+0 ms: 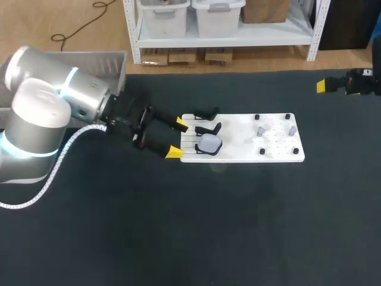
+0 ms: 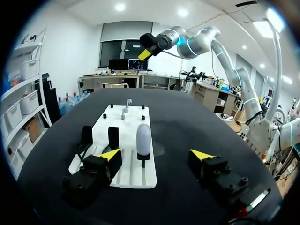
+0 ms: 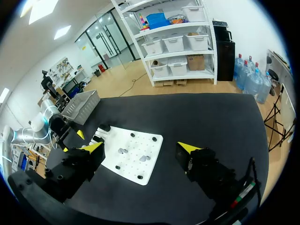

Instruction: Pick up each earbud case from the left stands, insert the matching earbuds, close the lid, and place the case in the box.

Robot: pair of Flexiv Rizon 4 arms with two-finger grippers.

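Observation:
A pale, rounded earbud case (image 1: pixel 209 143) sits on a black stand at the left end of the white board (image 1: pixel 274 154). Two more black stands (image 1: pixel 207 112) beside it are bare. Small grey earbuds (image 1: pixel 261 130) stand among pegs on the board's right half. My left gripper (image 1: pixel 177 138) is open at the board's left edge, just short of the case. In the left wrist view the case (image 2: pixel 143 139) is ahead of the gripper (image 2: pixel 157 154), nearer one finger and untouched. My right gripper (image 3: pixel 140 147) is open, high above the table's far right, with nothing in it.
A grey mesh box (image 1: pixel 113 59) stands at the table's back left, behind my left arm; the right wrist view also shows this box (image 3: pixel 82 104). Dark table surface (image 1: pixel 238 226) spreads in front of the board.

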